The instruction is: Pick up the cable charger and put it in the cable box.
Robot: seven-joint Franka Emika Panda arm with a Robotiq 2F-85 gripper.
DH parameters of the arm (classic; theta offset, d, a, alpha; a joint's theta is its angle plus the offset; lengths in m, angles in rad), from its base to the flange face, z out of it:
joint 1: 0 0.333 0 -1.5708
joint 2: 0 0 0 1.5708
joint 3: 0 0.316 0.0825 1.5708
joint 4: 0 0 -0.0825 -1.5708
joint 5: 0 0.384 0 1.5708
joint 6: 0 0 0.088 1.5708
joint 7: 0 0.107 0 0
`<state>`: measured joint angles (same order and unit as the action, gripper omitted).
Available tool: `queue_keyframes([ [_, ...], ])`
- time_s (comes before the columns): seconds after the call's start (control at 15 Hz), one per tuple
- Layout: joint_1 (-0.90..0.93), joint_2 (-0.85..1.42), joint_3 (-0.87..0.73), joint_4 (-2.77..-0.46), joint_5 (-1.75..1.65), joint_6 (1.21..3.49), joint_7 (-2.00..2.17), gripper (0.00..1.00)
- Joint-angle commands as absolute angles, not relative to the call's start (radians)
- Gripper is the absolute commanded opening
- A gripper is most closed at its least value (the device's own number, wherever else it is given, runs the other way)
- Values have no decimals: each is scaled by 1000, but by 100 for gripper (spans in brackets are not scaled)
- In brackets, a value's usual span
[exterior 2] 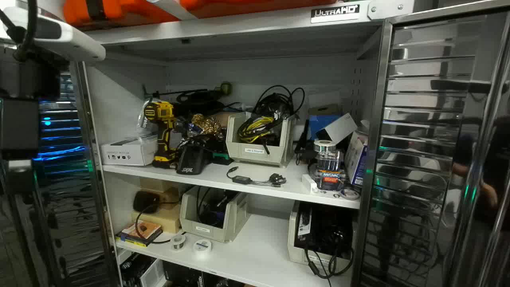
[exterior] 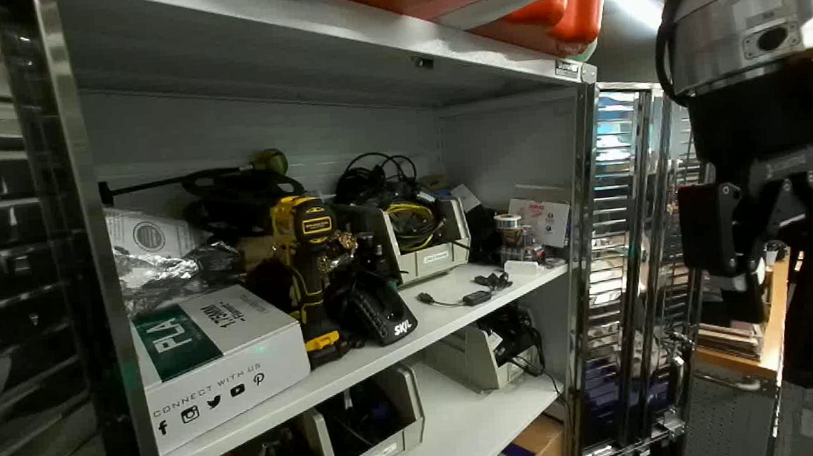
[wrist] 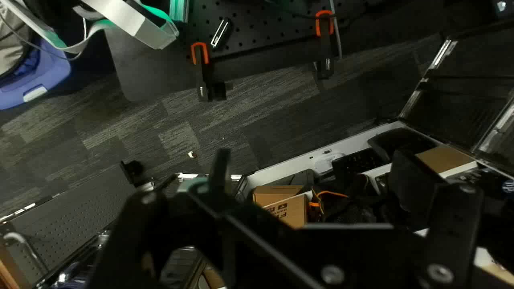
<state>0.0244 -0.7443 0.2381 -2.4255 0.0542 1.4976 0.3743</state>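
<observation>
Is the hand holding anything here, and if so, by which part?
Nothing is held: the hand is open, and the cable charger lies on the shelf.

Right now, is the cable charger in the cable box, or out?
Out: both exterior views show the cable charger on the shelf, in front of the cable box.

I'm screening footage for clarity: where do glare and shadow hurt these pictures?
In an exterior view, a light strip glares at upper right; in an exterior view, blue reflections streak the glossy door, though the cable charger stands out against the white shelf; in the wrist view, the carpet is dim and the lower foreground nearly black.
</observation>
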Motion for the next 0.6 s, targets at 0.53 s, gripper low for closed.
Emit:
queue_keyframes([
  [0.53, 11, -710, 248, -2424, 37, 1577, 409, 100],
])
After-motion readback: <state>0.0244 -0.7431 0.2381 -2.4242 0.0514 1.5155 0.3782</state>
